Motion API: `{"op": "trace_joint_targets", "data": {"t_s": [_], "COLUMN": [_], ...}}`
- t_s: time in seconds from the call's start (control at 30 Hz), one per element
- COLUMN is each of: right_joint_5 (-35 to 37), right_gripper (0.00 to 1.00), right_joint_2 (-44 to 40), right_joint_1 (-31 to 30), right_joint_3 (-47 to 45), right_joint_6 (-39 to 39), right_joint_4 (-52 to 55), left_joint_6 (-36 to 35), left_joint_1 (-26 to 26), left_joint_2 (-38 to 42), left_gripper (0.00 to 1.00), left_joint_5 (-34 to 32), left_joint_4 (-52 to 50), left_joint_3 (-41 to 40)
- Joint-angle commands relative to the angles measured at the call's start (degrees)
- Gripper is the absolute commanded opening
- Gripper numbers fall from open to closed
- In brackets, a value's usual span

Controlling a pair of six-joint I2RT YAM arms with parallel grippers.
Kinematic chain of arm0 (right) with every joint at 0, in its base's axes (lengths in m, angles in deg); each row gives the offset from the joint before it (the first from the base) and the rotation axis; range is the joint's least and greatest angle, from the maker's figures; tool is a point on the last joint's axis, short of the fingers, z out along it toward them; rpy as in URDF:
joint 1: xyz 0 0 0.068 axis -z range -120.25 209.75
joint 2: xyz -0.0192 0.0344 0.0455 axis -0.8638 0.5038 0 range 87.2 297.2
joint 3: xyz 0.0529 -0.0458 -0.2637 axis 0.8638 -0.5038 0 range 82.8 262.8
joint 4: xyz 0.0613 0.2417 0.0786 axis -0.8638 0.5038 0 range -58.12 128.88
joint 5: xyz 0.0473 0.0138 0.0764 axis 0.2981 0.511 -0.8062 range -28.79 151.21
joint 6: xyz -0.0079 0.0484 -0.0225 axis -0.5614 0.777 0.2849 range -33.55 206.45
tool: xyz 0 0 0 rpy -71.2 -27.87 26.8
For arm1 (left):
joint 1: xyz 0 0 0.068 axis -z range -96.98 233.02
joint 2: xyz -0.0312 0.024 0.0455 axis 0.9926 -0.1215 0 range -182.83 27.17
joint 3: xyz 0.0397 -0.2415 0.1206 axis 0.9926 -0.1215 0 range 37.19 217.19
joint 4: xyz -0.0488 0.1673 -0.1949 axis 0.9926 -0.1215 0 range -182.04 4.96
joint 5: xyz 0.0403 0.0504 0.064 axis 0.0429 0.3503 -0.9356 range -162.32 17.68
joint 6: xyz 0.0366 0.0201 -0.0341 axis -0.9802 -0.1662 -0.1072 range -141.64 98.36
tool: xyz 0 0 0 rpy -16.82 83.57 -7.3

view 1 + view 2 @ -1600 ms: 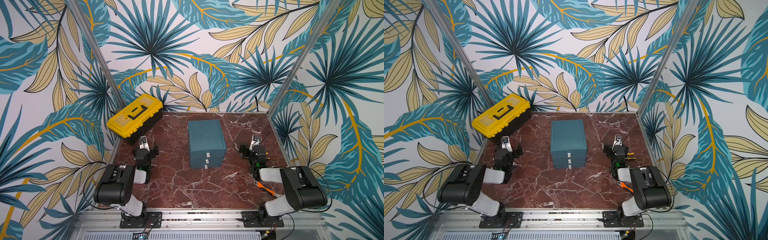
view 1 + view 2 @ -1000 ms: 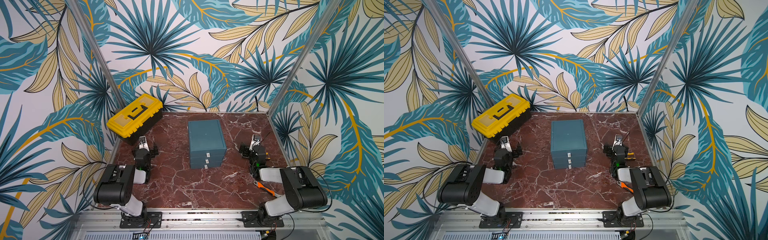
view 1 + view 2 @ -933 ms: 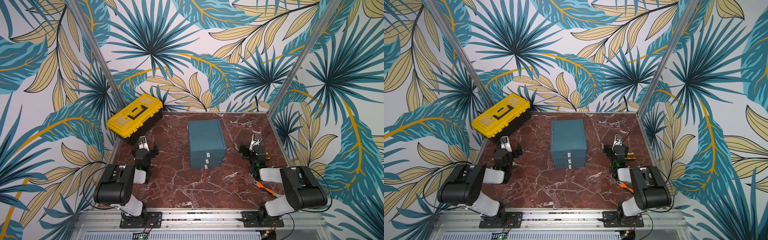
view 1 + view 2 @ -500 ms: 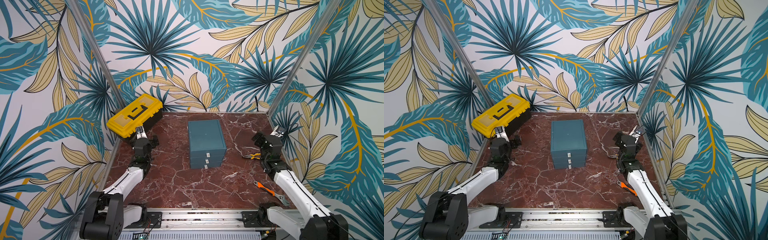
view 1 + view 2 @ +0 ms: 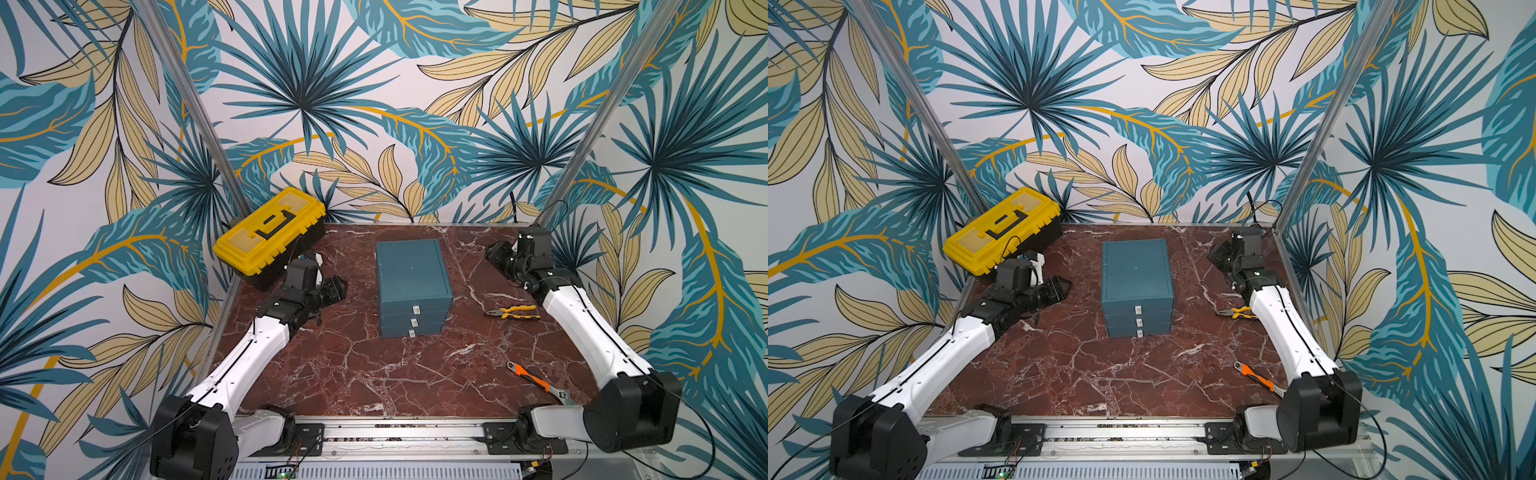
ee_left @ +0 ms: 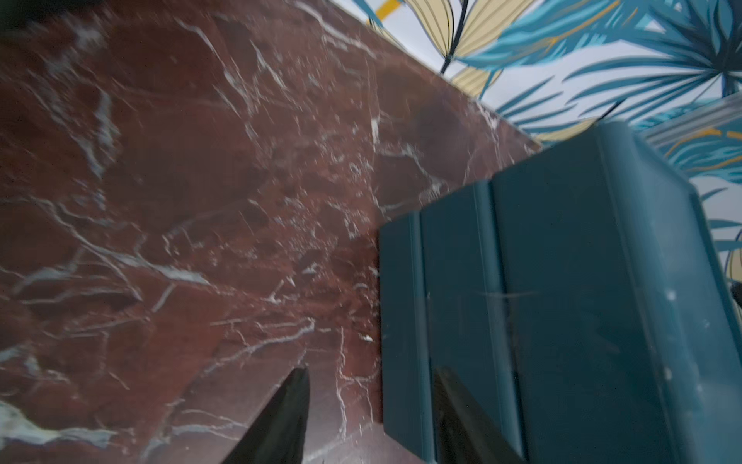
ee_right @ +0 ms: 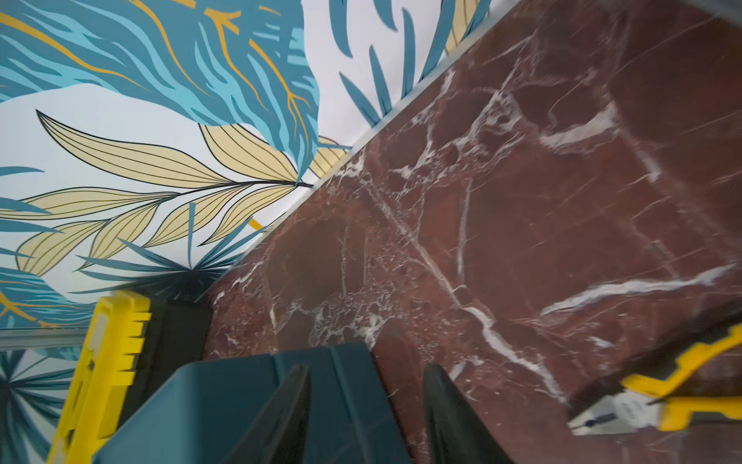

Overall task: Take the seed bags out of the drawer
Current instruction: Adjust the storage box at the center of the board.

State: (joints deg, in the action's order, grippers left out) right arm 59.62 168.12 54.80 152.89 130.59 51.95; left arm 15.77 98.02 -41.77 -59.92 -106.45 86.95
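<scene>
Red marble surface (image 5: 353, 374) carries a teal chest (image 5: 411, 270) at its middle, set toward the far edge. Its three drawers (image 5: 399, 322) are all shut, with white pulls facing the near edge. The seed bags are not in sight in any view; the shut fronts hide whatever the drawers hold.

The left hand (image 5: 337, 286) is near the left edge, just in front of a yellow toolbox (image 5: 270, 230) that sits in the far left corner. It points toward the chest without touching it. The left wrist view shows its fingers (image 6: 289, 405) apart with nothing between them.

The right hand (image 5: 496, 254) is by the far right corner, also turned toward the chest. Its fingers (image 7: 287, 405) are apart and empty.

Yellow-handled pliers (image 5: 513, 311) lie near the right edge, beside the right arm. An orange-handled wrench (image 5: 534, 380) lies toward the near right corner.
</scene>
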Motion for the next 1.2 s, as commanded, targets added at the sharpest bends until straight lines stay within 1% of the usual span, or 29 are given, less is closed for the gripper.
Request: {"op": "trace_joint_targets", "data": {"t_s": [0.0,0.1,0.17,0.4,0.6,0.8,1.03,1.17], "right_joint_5": [-7.86,-11.94,-13.96,-17.88,-21.84,-24.40,-26.89,-26.61], "right_gripper": [0.44,0.33,0.29,0.29,0.29,0.29,0.29,0.31], "right_joint_2": [8.53,18.19,22.65,32.13,37.13,40.20,46.21,48.00], "right_joint_1": [-0.70,-1.92,-2.83,-5.54,-7.73,-10.73,-14.76,-15.61], "right_joint_3": [7.06,16.02,19.56,25.84,29.61,31.77,38.96,41.27], "right_joint_6": [1.84,0.47,0.35,1.32,0.74,1.12,2.82,4.08], "right_joint_4": [6.74,11.53,12.53,12.09,12.08,10.55,11.13,11.30], "left_joint_6": [2.96,5.13,6.09,6.02,5.28,4.66,4.56,5.13], "left_joint_1": [2.48,4.40,5.47,7.56,9.50,10.81,11.89,11.96], "left_joint_2": [-1.90,-2.95,-4.22,-9.57,-9.17,-9.45,-6.56,-2.26], "left_gripper": [0.48,0.47,0.46,0.44,0.44,0.45,0.45,0.49], "left_joint_5": [6.39,7.34,7.76,8.59,7.70,7.49,6.22,4.84], "left_joint_4": [-4.56,-1.55,0.35,2.55,3.04,3.37,1.14,-1.01], "left_joint_3": [1.94,0.06,-0.19,2.67,1.84,2.44,0.45,-2.67]}}
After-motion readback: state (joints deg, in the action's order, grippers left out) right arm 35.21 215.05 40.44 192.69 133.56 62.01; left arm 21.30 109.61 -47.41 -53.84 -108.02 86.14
